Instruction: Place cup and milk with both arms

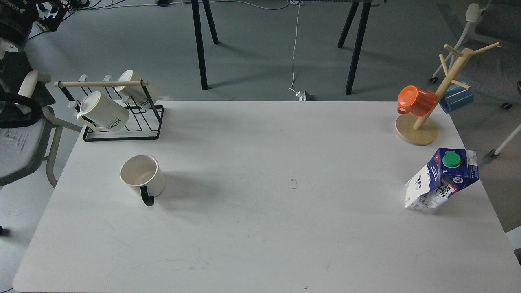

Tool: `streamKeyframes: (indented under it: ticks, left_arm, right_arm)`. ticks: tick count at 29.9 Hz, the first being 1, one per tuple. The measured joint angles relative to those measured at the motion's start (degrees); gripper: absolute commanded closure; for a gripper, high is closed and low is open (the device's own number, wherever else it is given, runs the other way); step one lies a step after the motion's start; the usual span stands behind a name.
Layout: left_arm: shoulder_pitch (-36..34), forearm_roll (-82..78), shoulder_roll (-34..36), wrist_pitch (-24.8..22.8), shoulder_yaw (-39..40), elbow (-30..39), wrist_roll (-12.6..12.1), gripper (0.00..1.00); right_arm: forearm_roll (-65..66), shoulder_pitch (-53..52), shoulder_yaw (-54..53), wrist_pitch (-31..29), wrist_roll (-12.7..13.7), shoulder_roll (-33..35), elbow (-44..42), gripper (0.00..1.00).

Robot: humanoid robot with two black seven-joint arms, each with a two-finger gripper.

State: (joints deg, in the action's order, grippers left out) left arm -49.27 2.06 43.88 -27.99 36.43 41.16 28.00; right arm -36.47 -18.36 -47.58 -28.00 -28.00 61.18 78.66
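Cream-white mug [142, 176] with black handle upright at near left of white table [260, 228], handle toward viewer; blue-white milk carton [441, 180] upright near right edge; beyond, black wire rack [122, 126] with HOME mugs, wooden mug tree [427, 118] with orange cup [416, 100]; no arms or grippers in view, finger state unknown; suggest approaching mug from left, carton from right, gripping carton mid-body.

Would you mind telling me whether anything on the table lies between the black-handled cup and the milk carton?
Nothing visible does. The cup stands on the left and the milk carton on the right, with only bare table between them. The mug rack and wooden cup tree sit farther back.
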Motion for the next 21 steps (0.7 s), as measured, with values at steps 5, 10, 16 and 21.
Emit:
streamKeyframes:
  ticks: [5, 10, 16, 21]
  left_arm:
    - [-0.1, 0.1, -0.4, 0.0, 0.0, -0.2, 0.0, 0.0]
    - [0.2, 0.4, -0.7, 0.0, 0.4, -1.5, 0.0, 0.0]
    - [0.4, -2.2, -2.1, 0.0, 0.0, -4.4, 0.0, 0.0]
    - [0.1, -15.0, 0.8, 0.0, 0.5, -5.1, 0.0, 0.0]
  right_arm:
    - [-0.1, -0.1, -0.2, 0.0, 0.0, 0.0, 0.0, 0.02]
    - [-0.3, -0.4, -0.4, 0.0, 0.0, -0.1, 0.1, 0.02]
    - [-0.4, -0.5, -0.5, 0.0, 0.0, -0.1, 0.6, 0.02]
    - [-0.4, -0.5, -0.7, 0.0, 0.0, 0.0, 1.1, 0.02]
